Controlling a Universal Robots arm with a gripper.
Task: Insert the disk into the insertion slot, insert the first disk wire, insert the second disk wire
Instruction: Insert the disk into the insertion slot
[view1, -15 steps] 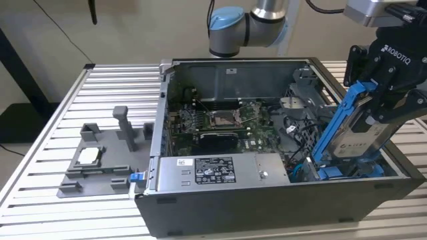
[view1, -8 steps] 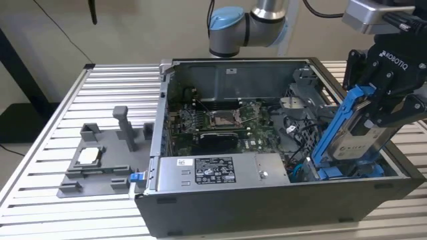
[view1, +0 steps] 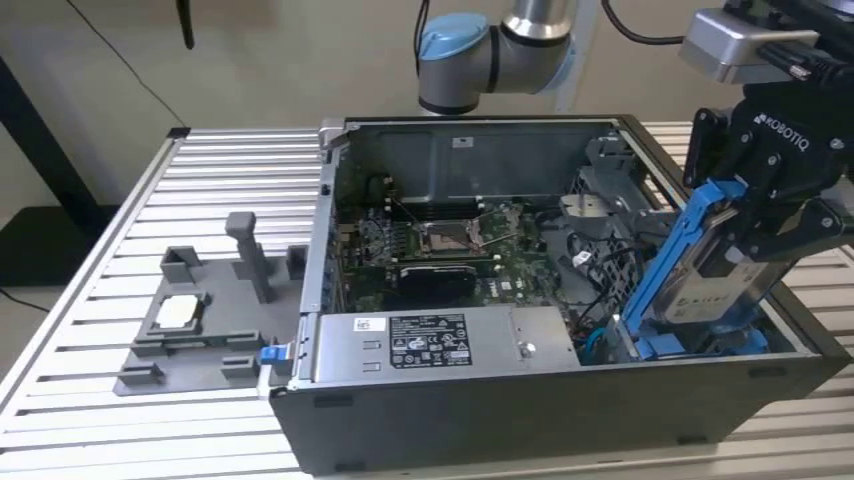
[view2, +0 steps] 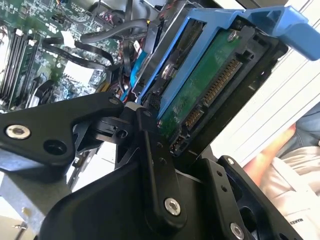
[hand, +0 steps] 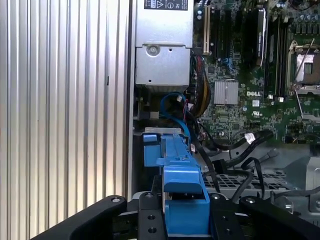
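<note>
One disk (view1: 697, 290), clipped in its blue carrier (view1: 667, 262), is clamped between the fingers of the single gripper (view1: 750, 232). It stands steeply tilted on end at the exterior view's right end of the one open computer case (view1: 534, 420), with its lower end down inside the case wall. One grey power-supply box (view1: 441, 345) lies along the near wall, next to one motherboard (view1: 454, 245). One grey fixture (view1: 200, 330) sits on the slatted desk (view1: 240, 165), well apart from the gripper.
</note>
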